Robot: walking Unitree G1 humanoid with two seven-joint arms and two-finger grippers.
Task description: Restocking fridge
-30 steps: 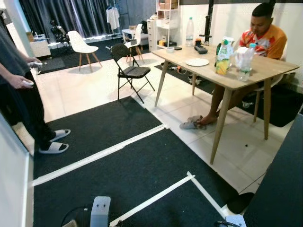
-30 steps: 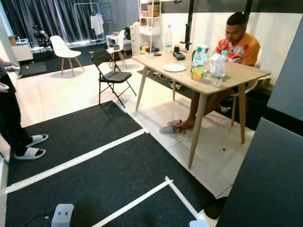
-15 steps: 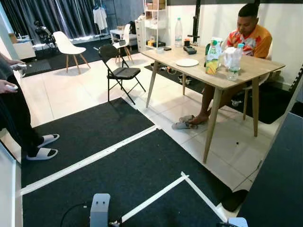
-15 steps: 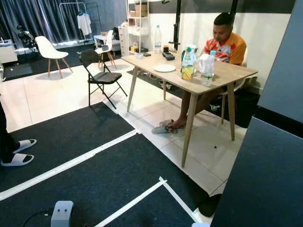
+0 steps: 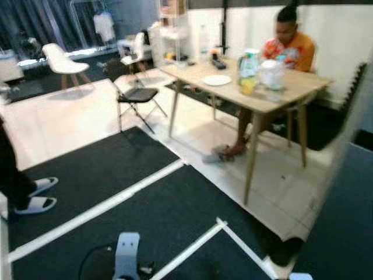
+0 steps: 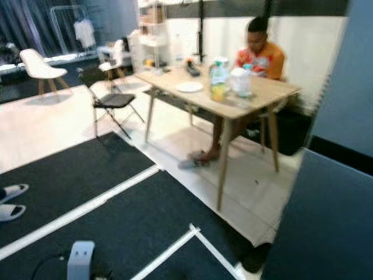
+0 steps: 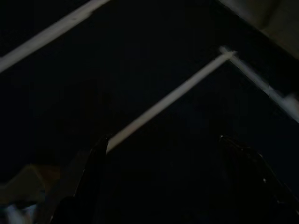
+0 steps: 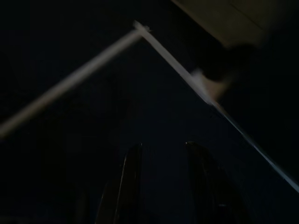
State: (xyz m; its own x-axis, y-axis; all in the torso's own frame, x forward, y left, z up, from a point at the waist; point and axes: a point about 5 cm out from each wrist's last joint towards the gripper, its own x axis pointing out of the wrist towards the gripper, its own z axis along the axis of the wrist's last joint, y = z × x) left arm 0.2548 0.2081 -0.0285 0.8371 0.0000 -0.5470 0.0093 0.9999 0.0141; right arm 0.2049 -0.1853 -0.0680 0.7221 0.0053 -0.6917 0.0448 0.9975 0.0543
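Observation:
A juice carton (image 5: 247,72) and a clear bottle (image 5: 272,73) stand near the front end of a wooden table (image 5: 291,94), with a white plate (image 5: 217,80) further along it. Both arms hang low over the dark mat. In the dim left wrist view my left gripper (image 7: 161,140) is open, its fingers wide apart with nothing between them. My right gripper (image 8: 161,148) is open too, above a taped corner of the mat. A tall dark grey panel (image 6: 326,221) rises close on my right. The head views are blurred.
A person (image 5: 289,42) sits behind the table. Another person's sandalled feet (image 5: 34,197) stand at the left edge. A black folding chair (image 5: 133,93) and a white chair (image 5: 58,60) stand beyond the mat. White tape lines (image 5: 93,213) cross the mat.
The whole picture has shifted and blurred, so the camera moved: the standing person slid off to the left and the dark panel on the right grew. The table's things stayed put.

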